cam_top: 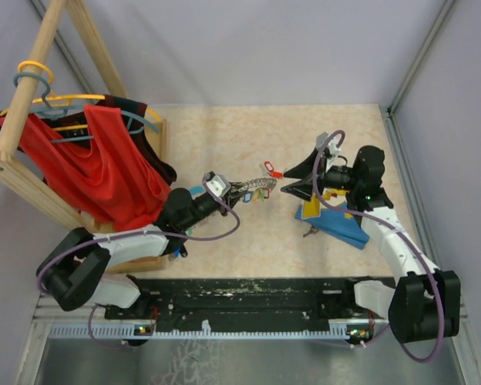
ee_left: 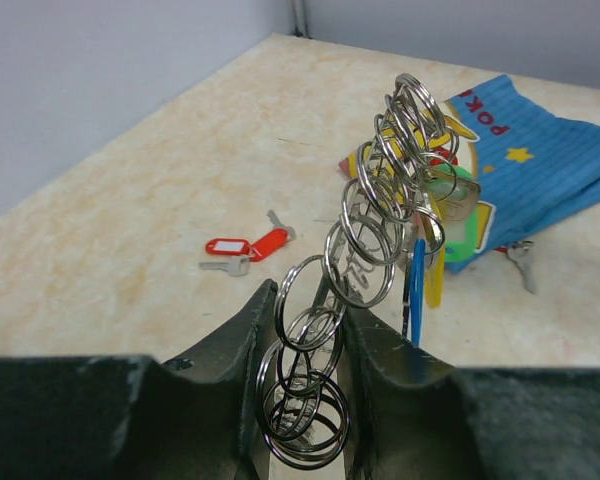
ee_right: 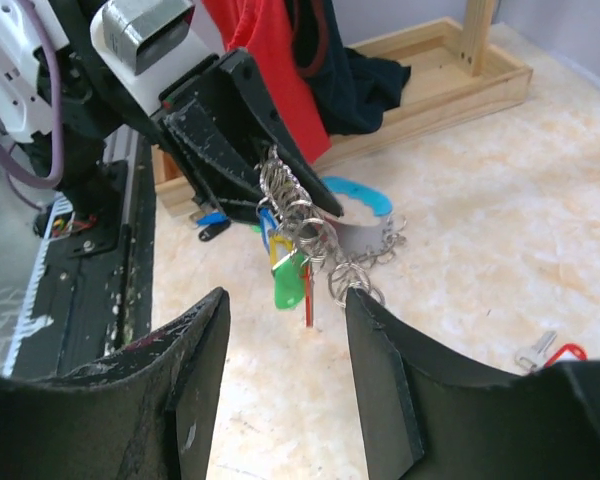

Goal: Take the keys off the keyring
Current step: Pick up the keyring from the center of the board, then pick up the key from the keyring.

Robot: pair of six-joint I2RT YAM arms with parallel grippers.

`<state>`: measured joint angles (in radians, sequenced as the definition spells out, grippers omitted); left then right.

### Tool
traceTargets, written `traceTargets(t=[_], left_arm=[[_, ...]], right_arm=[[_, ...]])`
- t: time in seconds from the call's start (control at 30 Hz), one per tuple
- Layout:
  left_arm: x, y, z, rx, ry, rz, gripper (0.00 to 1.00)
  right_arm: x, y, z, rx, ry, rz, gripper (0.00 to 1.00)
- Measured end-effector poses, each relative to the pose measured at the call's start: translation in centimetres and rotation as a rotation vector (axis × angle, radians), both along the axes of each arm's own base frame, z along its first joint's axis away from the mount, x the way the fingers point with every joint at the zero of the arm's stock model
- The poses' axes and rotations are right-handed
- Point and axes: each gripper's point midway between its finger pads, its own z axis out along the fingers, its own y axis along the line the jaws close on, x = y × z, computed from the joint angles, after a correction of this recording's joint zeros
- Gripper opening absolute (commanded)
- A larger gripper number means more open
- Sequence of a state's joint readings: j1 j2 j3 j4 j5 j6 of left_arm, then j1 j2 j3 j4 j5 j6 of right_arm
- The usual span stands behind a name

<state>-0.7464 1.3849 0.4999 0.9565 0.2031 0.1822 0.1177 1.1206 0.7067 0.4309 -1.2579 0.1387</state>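
My left tool [ee_left: 310, 305] is clamped on the keyring [ee_left: 365, 240], a grey metal ring fringed all round with small silver split loops that bunch up like a length of chain. Its near end is pinched between my two dark fingers [ee_left: 245, 350], and the rest stands out past the tips, held above the beige speckled worktop [cam_top: 264, 250]. At its far end hang the keys [ee_left: 425, 275], tiny things with flat plastic tags in blue, yellow and green, dangling edge-down. Seen from above, the ring's long axis runs from my left tool toward my right one, roughly across the worktop. From my left wrist it climbs up and away to the right. My right tool [ee_right: 287, 300] faces it with its fingers apart and nothing gripped, the hanging keys just beyond its tips, apart from them as far as I can tell. Loose red-tagged keys [cam_top: 270, 169] lie flat on the worktop a little beyond the gap between my tools. A blue printed cloth pouch [cam_top: 345, 227] lies just by my right tool on the right side, with a small silver key [ee_left: 520, 262] at its edge. At the far left stands a wooden rack [cam_top: 14, 120] carrying a red garment [cam_top: 96, 168] on hangers. Grey walls [cam_top: 264, 48] close the back and both sides, and bare worktop shows under the ring and toward the near edge.
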Motion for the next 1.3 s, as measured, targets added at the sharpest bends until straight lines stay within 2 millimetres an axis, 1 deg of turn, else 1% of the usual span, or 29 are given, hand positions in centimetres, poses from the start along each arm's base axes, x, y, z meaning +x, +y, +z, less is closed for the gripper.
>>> traceTargets(t=[0.07,0.13,0.23,0.3,0.4,0.5,0.57,0.63,0.77,0.87,1.03,1.3], left_arm=[[-0.6,-0.1,-0.2,-0.017,0.054,-0.016,0.00],[-1.0,-0.2,-0.4,-0.035,0.106,-0.032,0.00],[-1.6,-0.4,-0.7,-0.064,0.182,-0.045,0.00],[-2.0,-0.3,-0.9,-0.088,0.230,-0.048,0.00],[-2.5,-0.3,-0.7,-0.127,0.283,-0.054,0.00],[-3.0,-0.1,-0.3,-0.162,0.315,-0.060,0.00],[-3.4,0.0,-0.2,-0.179,0.331,-0.065,0.00],[-3.8,0.2,-0.1,-0.194,0.347,-0.071,0.00],[-4.5,0.3,0.2,-0.219,0.364,-0.092,0.00],[-5.1,0.3,0.3,-0.229,0.362,-0.117,0.00],[-6.1,0.2,0.2,-0.223,0.343,-0.168,0.00],[-7.5,0.0,0.4,-0.223,0.304,-0.246,0.00]], right_arm=[[0.0,0.1,0.0,-0.034,-0.023,0.003,0.49],[-0.5,0.3,-0.2,-0.055,-0.049,0.018,0.48],[-1.6,0.7,-0.9,-0.068,-0.061,0.049,0.47],[-1.9,0.9,-1.6,-0.076,-0.057,0.060,0.46],[-2.3,1.2,-2.3,-0.085,-0.051,0.075,0.43],[-2.6,1.5,-2.9,-0.093,-0.052,0.084,0.39],[-2.7,1.7,-3.3,-0.095,-0.057,0.086,0.38],[-2.8,1.8,-3.9,-0.098,-0.059,0.084,0.40],[-2.4,2.0,-5.1,-0.099,-0.055,0.060,0.46],[-2.0,2.1,-5.4,-0.096,-0.055,0.035,0.48],[-1.6,2.3,-5.7,-0.076,-0.075,0.014,0.47],[-2.6,3.6,-6.3,-0.065,-0.101,0.065,0.40]])
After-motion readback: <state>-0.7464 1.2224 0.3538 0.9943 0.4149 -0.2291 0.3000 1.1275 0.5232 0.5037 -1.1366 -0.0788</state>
